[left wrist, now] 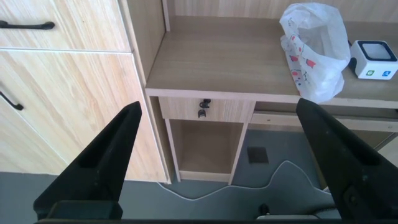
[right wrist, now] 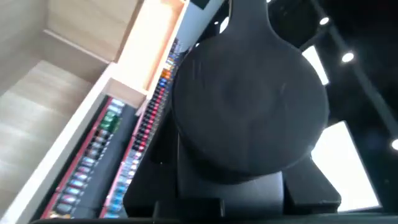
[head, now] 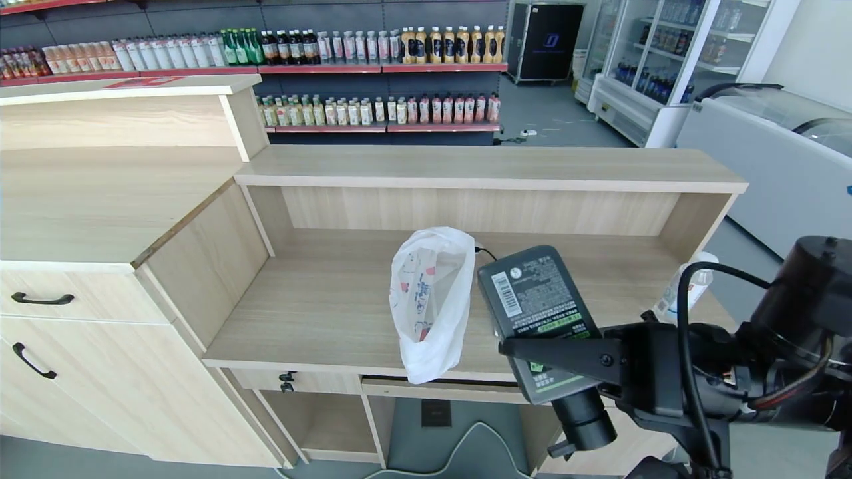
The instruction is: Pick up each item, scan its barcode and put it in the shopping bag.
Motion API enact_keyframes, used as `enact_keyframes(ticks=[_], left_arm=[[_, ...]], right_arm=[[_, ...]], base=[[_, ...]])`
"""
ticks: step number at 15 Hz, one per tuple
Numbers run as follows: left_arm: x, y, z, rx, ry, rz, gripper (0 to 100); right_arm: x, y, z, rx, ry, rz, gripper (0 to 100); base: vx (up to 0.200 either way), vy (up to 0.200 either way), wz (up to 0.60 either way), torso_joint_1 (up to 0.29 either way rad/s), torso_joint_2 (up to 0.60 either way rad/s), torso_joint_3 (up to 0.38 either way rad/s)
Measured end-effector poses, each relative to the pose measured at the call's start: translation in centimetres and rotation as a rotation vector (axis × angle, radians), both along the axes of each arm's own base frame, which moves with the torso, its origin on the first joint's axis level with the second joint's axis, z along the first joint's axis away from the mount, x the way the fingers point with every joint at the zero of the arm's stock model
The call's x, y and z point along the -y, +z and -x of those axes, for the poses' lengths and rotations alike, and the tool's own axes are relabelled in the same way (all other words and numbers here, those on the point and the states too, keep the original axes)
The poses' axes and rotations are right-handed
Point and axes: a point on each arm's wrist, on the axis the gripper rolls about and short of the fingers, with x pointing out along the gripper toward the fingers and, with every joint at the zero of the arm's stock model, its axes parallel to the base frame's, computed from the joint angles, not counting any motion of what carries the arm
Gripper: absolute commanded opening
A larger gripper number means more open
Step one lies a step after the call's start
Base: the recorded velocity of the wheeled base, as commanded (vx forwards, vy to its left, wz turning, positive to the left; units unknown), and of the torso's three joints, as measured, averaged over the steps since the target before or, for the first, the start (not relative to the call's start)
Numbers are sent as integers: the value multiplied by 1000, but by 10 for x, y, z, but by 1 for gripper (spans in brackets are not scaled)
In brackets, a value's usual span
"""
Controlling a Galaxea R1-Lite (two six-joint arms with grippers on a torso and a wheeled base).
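A flat dark grey bottle (head: pixel 536 303) with a black cap hangs over the counter's front edge, just right of the bag. Its white barcode label faces up toward the head view and its cap points down. My right gripper (head: pixel 532 352) is shut on the bottle across its lower half, and the bottle's dark round end (right wrist: pixel 249 106) looms in the right wrist view. The white plastic shopping bag (head: pixel 429 299) stands open on the wooden counter (head: pixel 319 313). My left gripper (left wrist: pixel 217 109) is open and holds nothing, high in front of the counter, apart from the bag (left wrist: pixel 314 46).
A small white scanner box (left wrist: pixel 373 59) sits on the counter beside the bag. A clear bottle (head: pixel 685 286) stands at the counter's right end. A raised shelf backs the counter, a cabinet with drawers (head: pixel 73 313) stands on the left, and drink shelves fill the room behind.
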Motion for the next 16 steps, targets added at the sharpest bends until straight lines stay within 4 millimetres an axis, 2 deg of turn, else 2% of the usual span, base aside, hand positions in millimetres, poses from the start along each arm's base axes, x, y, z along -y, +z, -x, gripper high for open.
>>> enact_keyframes(ticks=[3, 7, 16], left_arm=[[0, 0, 0, 0, 1, 0, 100], [0, 0, 0, 0, 0, 0, 100], [0, 0, 0, 0, 0, 0, 100]], right_arm=[[-8, 12, 12, 93, 64, -69, 0], [-11, 17, 22, 115, 133, -87, 0], [-32, 13, 35, -52, 248, -86, 0]], base=[[0, 0, 0, 0, 0, 0], [0, 0, 0, 0, 0, 0], [0, 0, 0, 0, 0, 0]])
